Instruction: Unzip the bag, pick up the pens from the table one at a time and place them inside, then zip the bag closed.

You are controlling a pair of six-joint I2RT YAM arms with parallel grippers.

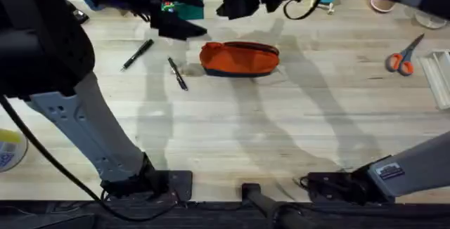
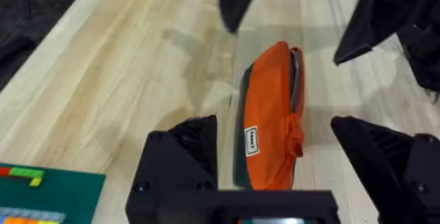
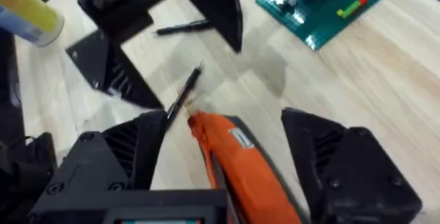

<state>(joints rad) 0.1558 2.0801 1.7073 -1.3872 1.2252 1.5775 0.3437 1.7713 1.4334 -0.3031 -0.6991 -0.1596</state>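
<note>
The bag [image 1: 240,59] lies on its side on the bench [image 1: 281,131], toward the far middle, its long axis running left to right and its dark base facing the near side. Its zipper runs along the top edge; I cannot tell whether it is open or closed.

Two pens lie on the bare wood left of the bag: one pen [image 1: 177,73] just beside the bag's left end, angled, and the other pen [image 1: 137,54] farther left, well apart from the bag.

The left tool [image 1: 179,27] hovers over the far side, just left of the bag's left end. In the left wrist view its black fingers [image 2: 180,157] stand wide apart, with the bag [image 2: 269,117] between them and nothing held.

The right tool [image 1: 235,5] hangs above the far edge behind the bag, spread wide and empty.

Orange-handled scissors [image 1: 402,59] lie far right, and a green brick plate [image 3: 324,3] sits at the far left.
</note>
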